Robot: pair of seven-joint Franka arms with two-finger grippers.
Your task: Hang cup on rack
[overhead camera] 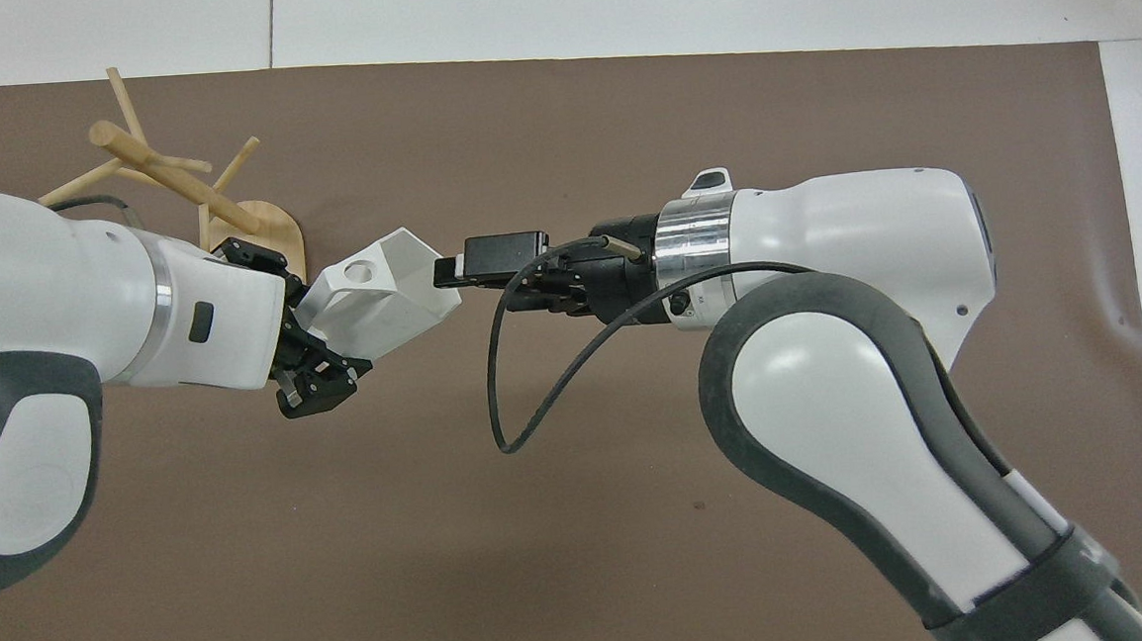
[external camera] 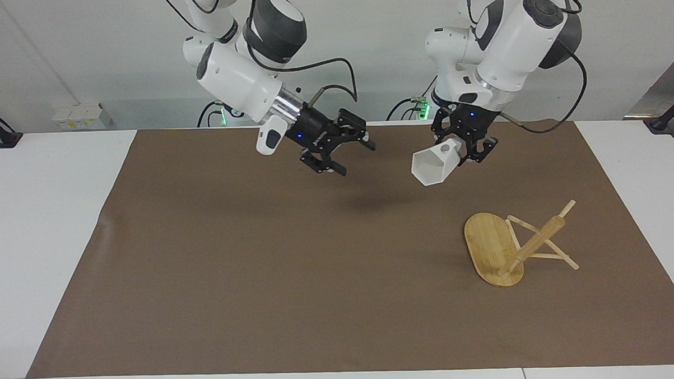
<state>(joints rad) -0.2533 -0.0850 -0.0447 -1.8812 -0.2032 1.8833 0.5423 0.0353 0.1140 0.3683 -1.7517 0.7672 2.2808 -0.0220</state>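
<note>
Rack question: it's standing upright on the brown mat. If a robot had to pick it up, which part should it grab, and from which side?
Probably the thick central post of the rack, taken from above with the jaws across it. It stands straight up from the base, clear of the thin pegs midway; the oval base lies flat on the mat and looks too wide.
</note>
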